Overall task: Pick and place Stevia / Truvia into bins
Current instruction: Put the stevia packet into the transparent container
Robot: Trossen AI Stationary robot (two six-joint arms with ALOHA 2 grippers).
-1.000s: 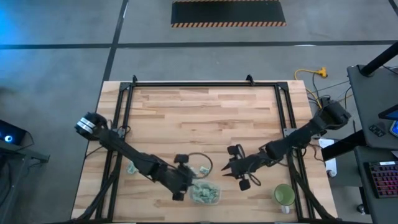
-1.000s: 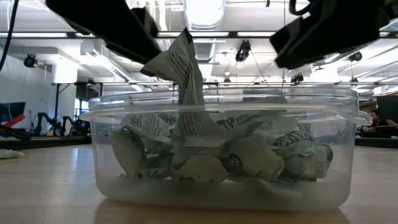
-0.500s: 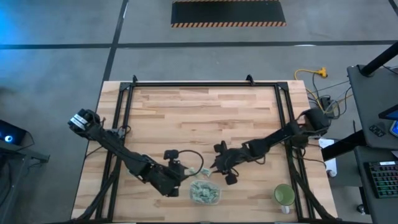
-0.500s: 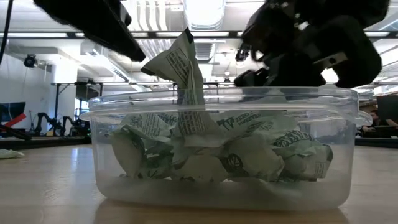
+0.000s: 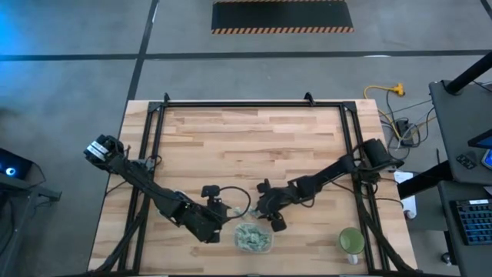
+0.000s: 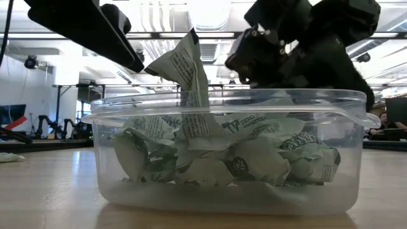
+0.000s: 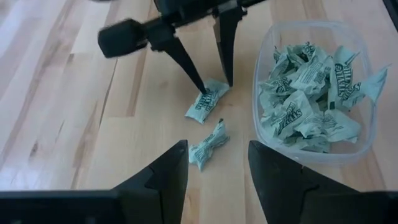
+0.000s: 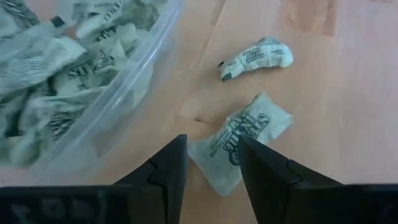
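So I count one clear bin [image 7: 314, 155] stuffed with crumpled sachets [image 7: 308, 93], too jumbled to number. Three loose sachets [image 7: 207, 99] on the surface [image 5: 254, 138], one green cup [image 5: 351, 241], and my two grippers [image 7: 214, 84].

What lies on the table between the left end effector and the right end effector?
In the left wrist view, two pale green paper sachets lie there on bare wood, one between the right end effector's open fingers, beside the clear plastic tub.

Bright even overhead light; ceiling lamps [image 6: 210, 11] glare in low view; soft shadows; wrist views slightly blurred.
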